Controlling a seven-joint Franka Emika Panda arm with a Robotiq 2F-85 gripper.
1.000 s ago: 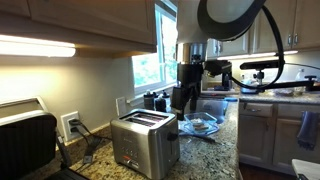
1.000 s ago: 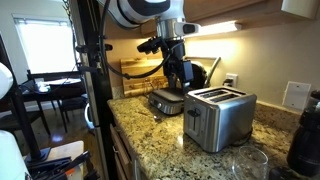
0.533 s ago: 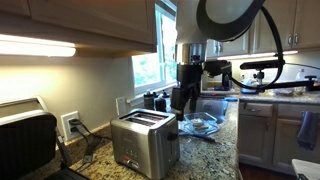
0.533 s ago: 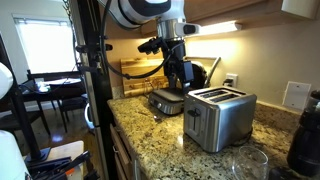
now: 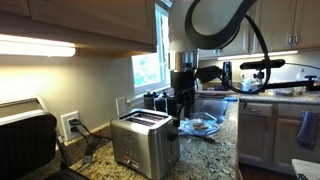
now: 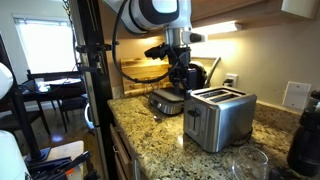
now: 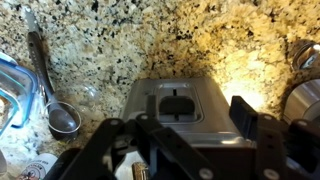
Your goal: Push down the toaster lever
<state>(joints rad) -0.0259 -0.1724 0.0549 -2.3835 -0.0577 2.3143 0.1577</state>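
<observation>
The steel two-slot toaster (image 5: 145, 143) stands on the granite counter and shows in both exterior views (image 6: 222, 115). In the wrist view I look down on its narrow end (image 7: 215, 100), where the dark toaster lever (image 7: 178, 103) sits in its slot. My gripper (image 7: 180, 120) is open and empty, its fingers spread to either side of the lever and above it. In the exterior views the gripper (image 5: 183, 106) (image 6: 186, 80) hangs above the counter at the toaster's end, apart from it. The lever can be made out in the second of them.
A big black appliance (image 5: 25, 145) and a wall outlet (image 5: 70, 125) stand beside the toaster. A glass bowl (image 5: 200, 125) and a sink lie beyond the gripper. A drinking glass (image 6: 247, 164) stands at the front. A metal ladle (image 7: 62, 118) lies on the granite.
The arm has turned and the gripper has shifted a little toward the toaster's end. The toaster has not moved.
</observation>
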